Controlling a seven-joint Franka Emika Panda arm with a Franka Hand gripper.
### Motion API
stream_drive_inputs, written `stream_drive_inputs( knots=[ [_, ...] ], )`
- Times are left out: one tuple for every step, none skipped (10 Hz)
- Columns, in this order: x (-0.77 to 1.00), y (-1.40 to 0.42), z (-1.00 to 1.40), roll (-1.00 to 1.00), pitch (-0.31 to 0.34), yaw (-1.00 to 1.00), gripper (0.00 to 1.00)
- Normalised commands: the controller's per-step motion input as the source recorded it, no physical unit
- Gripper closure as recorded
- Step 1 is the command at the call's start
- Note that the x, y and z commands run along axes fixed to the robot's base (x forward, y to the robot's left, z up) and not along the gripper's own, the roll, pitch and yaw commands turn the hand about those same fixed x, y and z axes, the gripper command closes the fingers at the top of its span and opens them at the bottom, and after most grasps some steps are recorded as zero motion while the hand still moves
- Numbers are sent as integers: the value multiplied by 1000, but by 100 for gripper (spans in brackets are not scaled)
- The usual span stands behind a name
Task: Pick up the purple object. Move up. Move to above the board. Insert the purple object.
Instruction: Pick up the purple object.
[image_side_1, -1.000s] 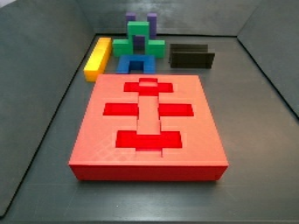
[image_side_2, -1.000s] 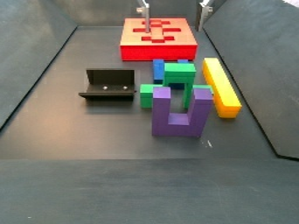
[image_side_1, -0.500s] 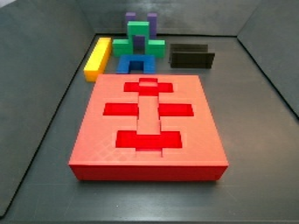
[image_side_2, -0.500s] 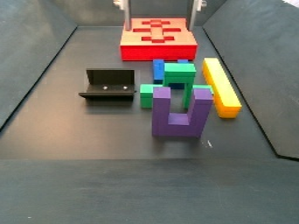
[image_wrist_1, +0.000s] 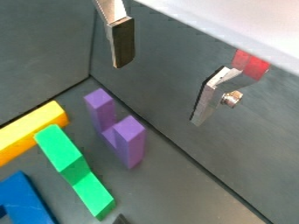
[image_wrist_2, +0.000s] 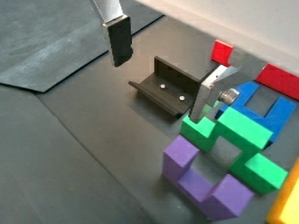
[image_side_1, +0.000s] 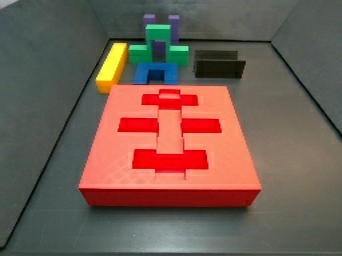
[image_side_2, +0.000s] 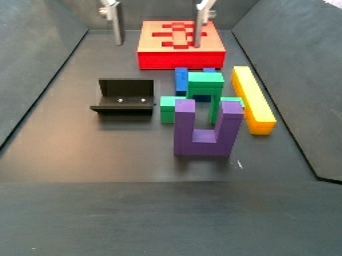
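Note:
The purple object (image_side_2: 207, 130), a U-shaped block with two upright prongs, stands on the dark floor at the end of the block row. It also shows behind the green block in a side view (image_side_1: 162, 20) and in both wrist views (image_wrist_1: 124, 140) (image_wrist_2: 205, 179). The red board (image_side_1: 167, 140) (image_side_2: 181, 38) lies flat with its recesses empty. My gripper (image_side_2: 156, 15) hangs open and empty high above the fixture and blocks, well away from the purple object. Its fingers show wide apart in both wrist views (image_wrist_1: 163, 70) (image_wrist_2: 163, 68).
A green block (image_side_2: 198, 92), a blue block (image_side_2: 182, 78) and a long yellow bar (image_side_2: 253, 98) lie between the purple object and the board. The fixture (image_side_2: 123, 97) (image_wrist_2: 170, 87) stands beside them. Dark walls enclose the floor.
My gripper has shifted sideways to the left in the side view and come a little higher. The blocks, the board and the fixture have not moved.

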Motion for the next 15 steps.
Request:
stream_drive_inputs(
  knots=[
    [0, 54, 0, 0, 0, 0, 0],
    [0, -134, -420, 0, 0, -109, 0],
    [-126, -209, -694, 74, 0, -194, 0],
    [-189, -20, -794, 14, -7, -71, 0],
    [0, 0, -586, 0, 0, -86, 0],
    [-9, 20, -583, 133, 10, -166, 0],
    [-226, 171, -520, 127, 43, -97, 0],
    [-169, 63, -237, 0, 37, 0, 0],
    [-26, 0, -257, 17, 30, -20, 0],
    [-237, 40, -311, 37, 50, -57, 0],
    [-271, 0, -226, 0, 0, -31, 0],
    [0, 0, -289, 10, 0, -66, 0],
    [0, 0, -357, 44, 0, -54, 0],
    [80, 0, -420, 70, 21, -40, 0],
    [37, 0, -437, 73, 20, -43, 0]
  ],
)
